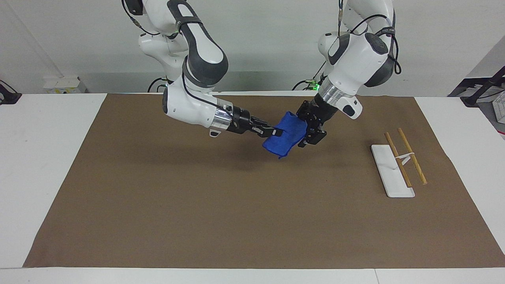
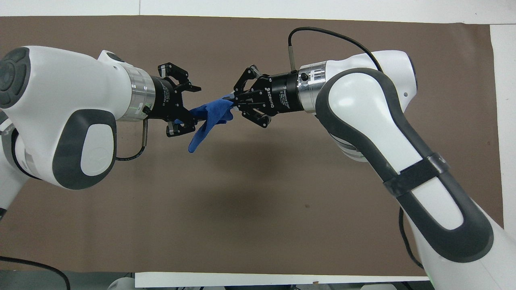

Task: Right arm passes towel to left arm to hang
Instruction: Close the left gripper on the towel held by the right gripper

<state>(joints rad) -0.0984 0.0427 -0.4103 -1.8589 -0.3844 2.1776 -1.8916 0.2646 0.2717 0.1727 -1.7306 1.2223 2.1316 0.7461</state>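
Overhead view: towel (image 2: 209, 117), royal-blue, crumpled, hanging airborne, one end clamped in right gripper (image 2: 234, 101) fingers, other end between spread left gripper (image 2: 193, 108) fingers.

Royal-blue towel (image 1: 286, 134), bunched, hanging in mid-air over the brown mat (image 1: 197, 205), one corner drooping

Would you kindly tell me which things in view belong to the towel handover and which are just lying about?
Belonging to the job:
- towel, held in the air
- right gripper, shut on the towel
- left gripper, open around the towel's other edge
- towel rack, lying toward the left arm's end

Just lying about:
- brown mat covering the table
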